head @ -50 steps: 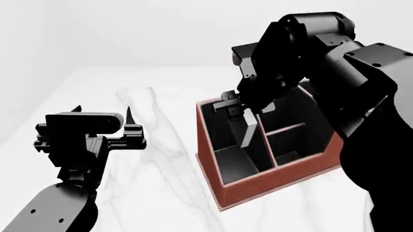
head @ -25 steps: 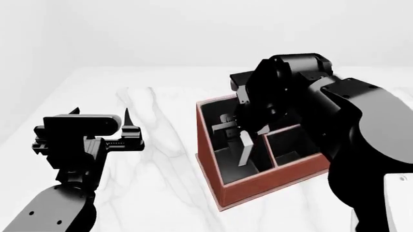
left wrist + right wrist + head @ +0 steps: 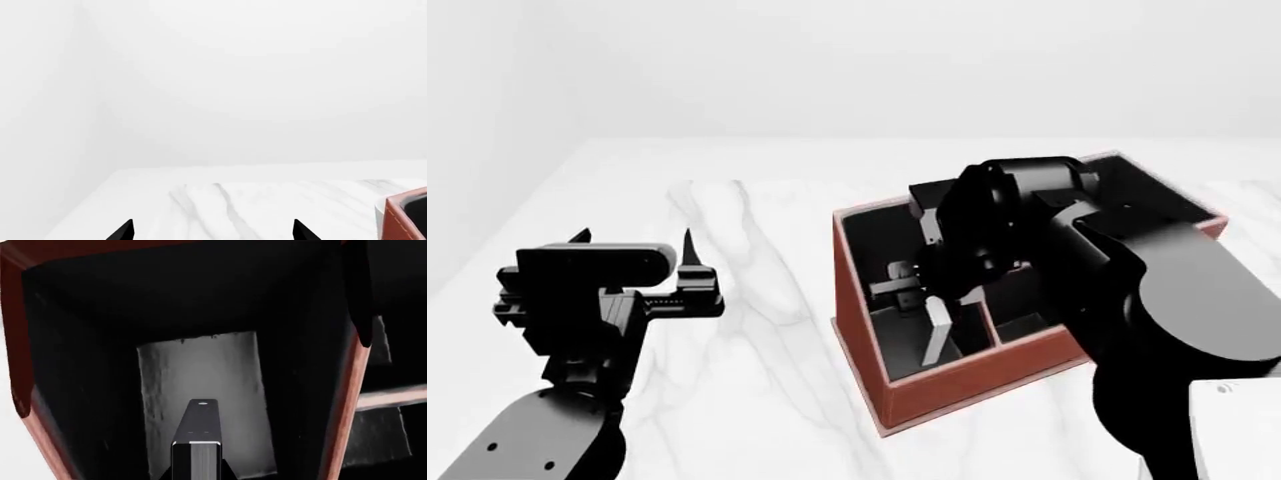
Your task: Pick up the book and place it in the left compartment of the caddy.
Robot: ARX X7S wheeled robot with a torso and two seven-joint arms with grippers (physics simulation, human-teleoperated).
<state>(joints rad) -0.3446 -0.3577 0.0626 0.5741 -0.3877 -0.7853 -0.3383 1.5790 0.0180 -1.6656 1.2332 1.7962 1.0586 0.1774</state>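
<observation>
The reddish-brown caddy (image 3: 874, 380) stands on the marble table, right of centre in the head view. My right gripper (image 3: 942, 292) reaches down into its left compartment (image 3: 888, 325), shut on the book (image 3: 937, 338). The book hangs upright and slightly tilted inside that slot. The right wrist view looks straight down the slot: the book (image 3: 198, 437) sits between the jaws of the right gripper (image 3: 198, 471), over the compartment's grey floor (image 3: 200, 375). I cannot tell whether the book touches the floor. My left gripper (image 3: 637, 237) hovers open and empty left of the caddy.
The caddy's red outer wall (image 3: 15, 345) and inner divider (image 3: 345, 405) flank the book closely. The smaller middle compartments (image 3: 1021, 325) lie beyond the divider. White marble table (image 3: 267, 200) stretches under the left gripper (image 3: 210, 232), with a caddy corner (image 3: 402, 216) at the side.
My right arm has come down, carrying the book from above the caddy's rim deep into the left compartment. The left arm has barely moved.
</observation>
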